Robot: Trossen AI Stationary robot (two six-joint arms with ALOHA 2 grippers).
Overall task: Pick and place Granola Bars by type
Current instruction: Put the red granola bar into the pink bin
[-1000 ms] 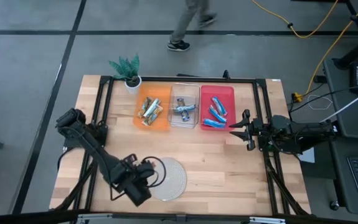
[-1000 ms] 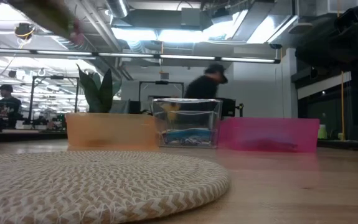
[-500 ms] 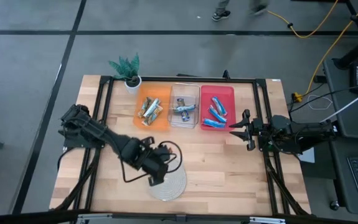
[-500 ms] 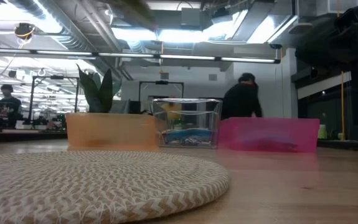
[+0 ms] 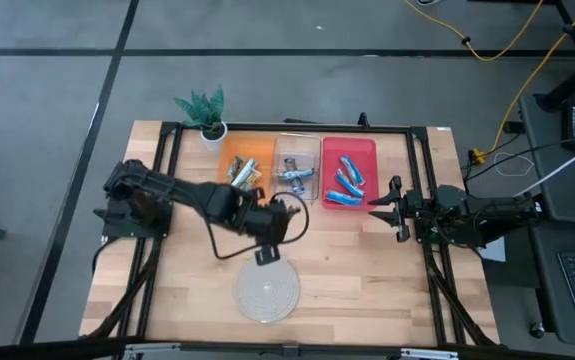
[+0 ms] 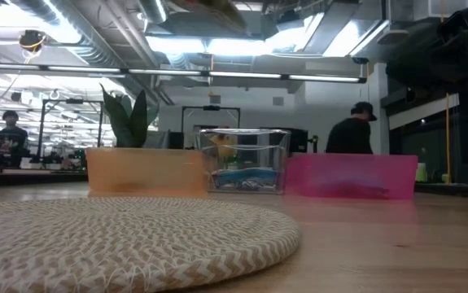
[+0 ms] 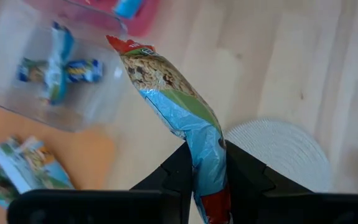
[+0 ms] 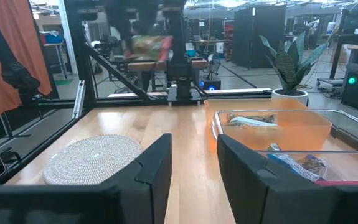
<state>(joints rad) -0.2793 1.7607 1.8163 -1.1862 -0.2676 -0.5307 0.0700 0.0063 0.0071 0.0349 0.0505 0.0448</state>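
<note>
My left gripper (image 5: 279, 214) hangs above the table between the round woven mat (image 5: 267, 293) and the bins, shut on a green, light-blue and tan granola bar (image 7: 177, 99). The right wrist view shows that bar (image 8: 150, 45) high above the table. Green-and-tan bars (image 5: 239, 175) lie in the orange bin (image 5: 229, 190). Silvery-blue bars (image 5: 295, 176) lie in the clear bin (image 5: 297, 190), and blue bars (image 5: 345, 180) in the red bin (image 5: 367, 155). My right gripper (image 5: 382, 208) waits open, right of the red bin. My left gripper pinches the granola bar between its two fingers (image 7: 180, 169) near one red-tipped end, on the light-blue stretch (image 7: 206, 163). The rest of the wrapper sticks out forward past the fingertips, along the fingers. The bar is lifted clear of the table.
A small potted plant (image 5: 205, 112) stands at the far left corner beside the orange bin. The three bins sit side by side along the far edge. Bare wood lies around the mat (image 8: 91, 158). A person (image 6: 352, 134) is in the room behind the table.
My left arm has swung from the mat's near-left side up and toward the far edge and the bins, carrying the bar, and now hangs just in front of the orange and clear bins. A person has walked across the room behind.
</note>
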